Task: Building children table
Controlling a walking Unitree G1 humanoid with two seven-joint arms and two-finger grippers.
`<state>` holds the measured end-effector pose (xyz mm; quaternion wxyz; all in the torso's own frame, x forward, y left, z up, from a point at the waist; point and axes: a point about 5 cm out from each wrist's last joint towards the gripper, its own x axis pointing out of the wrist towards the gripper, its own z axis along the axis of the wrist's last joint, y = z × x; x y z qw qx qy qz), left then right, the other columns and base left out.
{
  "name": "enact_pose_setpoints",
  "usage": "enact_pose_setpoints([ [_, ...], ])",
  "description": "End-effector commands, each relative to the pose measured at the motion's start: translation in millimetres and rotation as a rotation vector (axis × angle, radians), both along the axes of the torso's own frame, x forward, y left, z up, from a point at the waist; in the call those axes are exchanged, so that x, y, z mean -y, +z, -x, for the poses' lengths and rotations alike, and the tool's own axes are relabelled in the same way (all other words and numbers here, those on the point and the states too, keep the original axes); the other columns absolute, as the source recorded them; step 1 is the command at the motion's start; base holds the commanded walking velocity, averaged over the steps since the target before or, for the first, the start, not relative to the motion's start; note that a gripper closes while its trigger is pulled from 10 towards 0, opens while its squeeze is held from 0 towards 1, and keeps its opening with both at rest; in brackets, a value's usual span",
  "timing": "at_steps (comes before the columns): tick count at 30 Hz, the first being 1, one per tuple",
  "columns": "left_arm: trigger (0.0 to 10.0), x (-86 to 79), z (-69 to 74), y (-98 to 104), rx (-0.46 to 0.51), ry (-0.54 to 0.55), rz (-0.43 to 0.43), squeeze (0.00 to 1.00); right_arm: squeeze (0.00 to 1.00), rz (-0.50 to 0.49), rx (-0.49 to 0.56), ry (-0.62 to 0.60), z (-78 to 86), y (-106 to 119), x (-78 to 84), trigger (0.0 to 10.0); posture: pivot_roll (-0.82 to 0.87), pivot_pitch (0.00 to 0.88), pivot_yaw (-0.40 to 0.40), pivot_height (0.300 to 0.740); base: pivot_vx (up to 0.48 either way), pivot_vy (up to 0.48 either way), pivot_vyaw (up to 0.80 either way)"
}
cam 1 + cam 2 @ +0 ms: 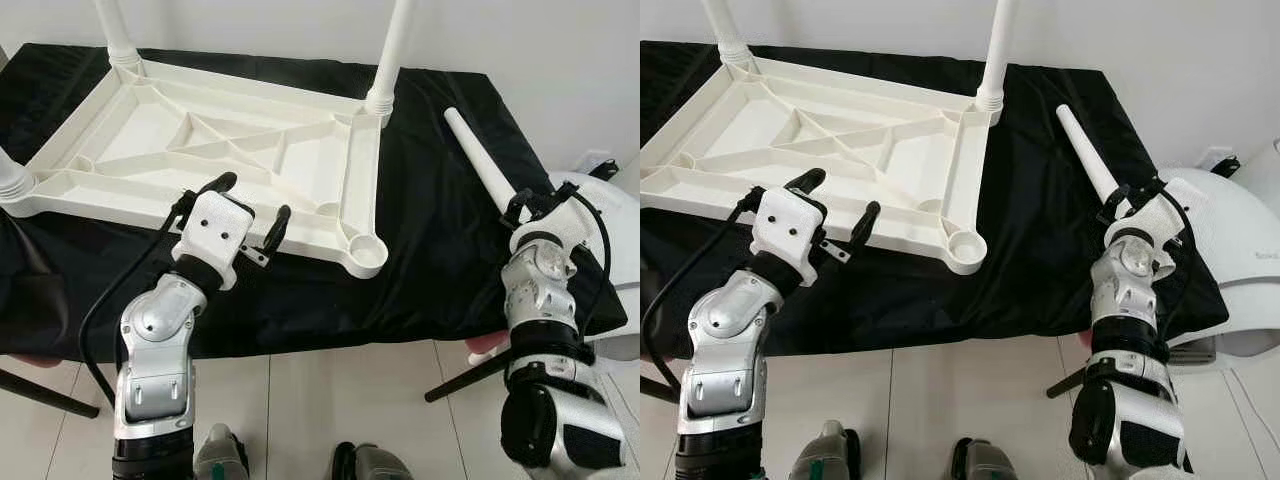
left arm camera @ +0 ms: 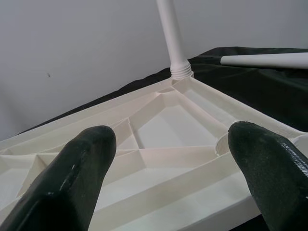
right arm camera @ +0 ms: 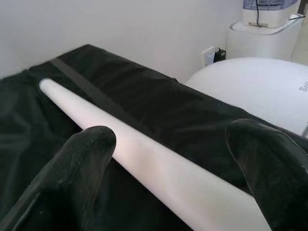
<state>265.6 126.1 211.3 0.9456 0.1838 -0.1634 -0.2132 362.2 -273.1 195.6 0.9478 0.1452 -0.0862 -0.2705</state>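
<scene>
On the desk (image 1: 440,300), which is draped in a black cloth, a white plastic tabletop (image 1: 200,160) lies upside down with its ribbed underside facing up; three legs stand upright in its corner sockets — one at the near left corner (image 1: 12,178), one at the far left (image 1: 113,32), one at the far right (image 1: 392,55); the fourth socket (image 1: 367,250), at the near right corner, is a bare round cup. Left of centre, the left gripper (image 1: 248,210) hovers at the near long edge of the tabletop, its two black fingers (image 2: 72,178) spread wide apart with nothing between them; in the left wrist view they frame the ribbed underside and the far right leg. To the right of the tabletop, one loose white leg (image 1: 478,160) lies flat on the black cloth, well apart from the bare socket, pointing away toward the wall; the right gripper (image 1: 540,205) sits at its near end; in the right wrist view its two fingers (image 3: 72,168) stand apart on either side of the leg — whether they touch it cannot be told. Beyond the desk's right edge stands a rounded white appliance (image 1: 1230,250); below, on the tiled floor (image 1: 330,400), two dark desk legs splay outward.
</scene>
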Motion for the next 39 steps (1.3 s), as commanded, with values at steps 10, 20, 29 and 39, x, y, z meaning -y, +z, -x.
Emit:
enact_pose_setpoints([
  [10,10.0,4.9,4.4,0,0.003,0.117,0.100,0.00,0.00,-0.140,-0.061,0.032,-7.3,-10,-4.8,10.0,0.12,0.157,-0.015,0.740,0.000,0.000,0.00],
  [20,10.0,5.7,2.4,3,0.007,0.118,0.101,0.00,0.00,-0.173,-0.092,0.028,-6.9,-18,-5.1,10.0,0.11,0.153,-0.013,0.740,0.000,0.000,0.00],
  [29,10.0,6.9,2.0,4,0.008,0.114,0.103,0.00,0.00,-0.189,-0.165,0.124,-7.5,-30,-21.0,10.0,0.11,0.156,-0.013,0.740,0.000,0.000,0.00],
  [39,10.0,9.5,-0.1,5,0.006,0.109,0.116,0.00,0.00,-0.107,0.132,0.677,3.3,17,-99.8,10.0,0.09,0.157,-0.006,0.740,0.000,0.000,0.00],
])
